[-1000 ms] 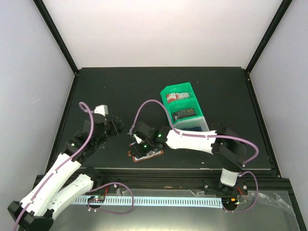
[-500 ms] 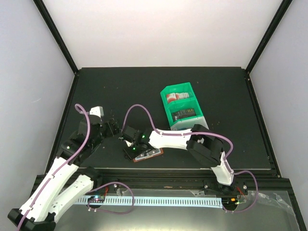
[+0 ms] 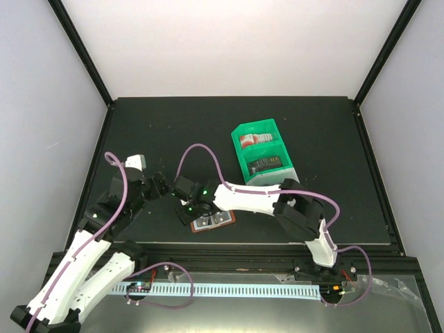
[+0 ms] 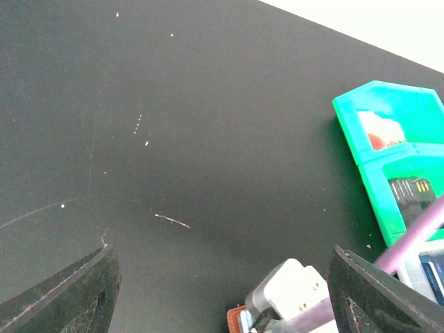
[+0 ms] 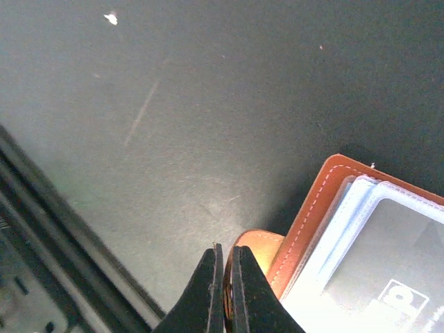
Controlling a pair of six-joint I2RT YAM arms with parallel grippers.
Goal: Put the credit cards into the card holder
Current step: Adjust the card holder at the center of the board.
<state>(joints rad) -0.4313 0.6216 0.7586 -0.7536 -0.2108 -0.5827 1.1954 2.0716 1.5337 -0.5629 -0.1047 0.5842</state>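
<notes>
Right gripper: We see its two fingers pressed tight together. A thin bit of the brown snap tab is pinched between them.
Left gripper: Its fingers stand wide apart and hold nothing. It hangs over bare mat, just left of the right gripper.
Edges: The front edge of the table runs close by the right gripper. The card holder lies near that same edge.
Open room: We see lots of bare black mat behind both grippers and off to the left. The green tray stands further back on the right, apart from the card holder.
Surface: The mat is dark and flat, with a few pale scratches and tiny white specks.
Room: White walls stand all around, with black posts in the corners.
Card holder: It is brown leather with light stitching. It lies open and flat, with its clear sleeves facing up. We can see a dark card inside the top sleeve.
Credit cards: The red-and-white cards sit in the far part of the tray. The dark cards sit in the next part. We spot a blue card at the near end, partly hidden.
Cable: A purple cable loops up above the right arm.
</notes>
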